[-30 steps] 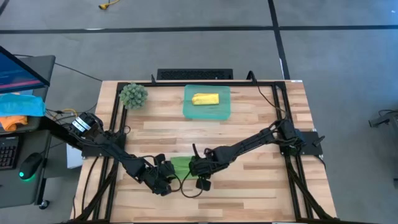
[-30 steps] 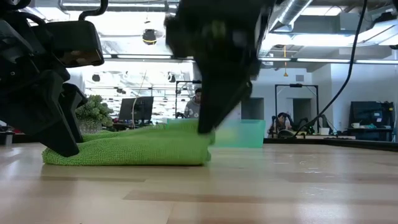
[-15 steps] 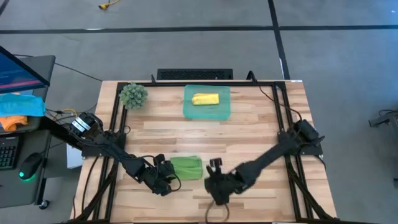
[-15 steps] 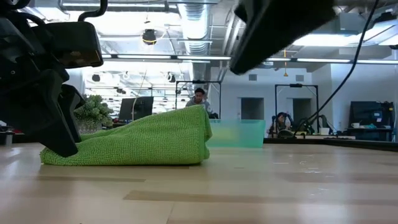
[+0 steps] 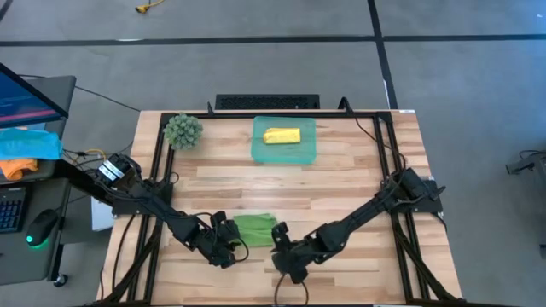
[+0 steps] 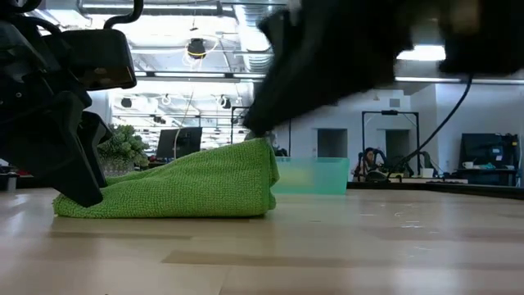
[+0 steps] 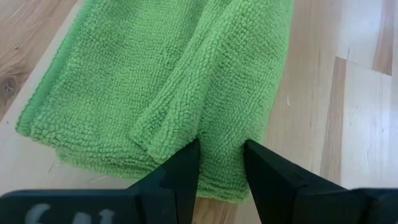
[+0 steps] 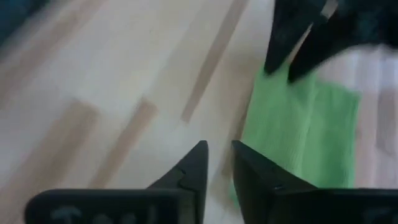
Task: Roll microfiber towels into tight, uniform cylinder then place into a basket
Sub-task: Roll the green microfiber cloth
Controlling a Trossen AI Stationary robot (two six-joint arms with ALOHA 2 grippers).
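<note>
An open-plan robotics lab — exposed ceiling ducts at the low view's top, monitors and seated people mid-frame, a framed wooden table on grey floor.

1. The right arm crosses the low view as a dark blur, hiding the room behind.
2. The basket there is blurred, its left end behind the green towel.
3. The left gripper covers the towel's near end from above.

Ceiling lights glared brightly behind the dark silhouetted arms in the low view; the right wrist view was motion-blurred; the worktop was evenly lit.
</note>
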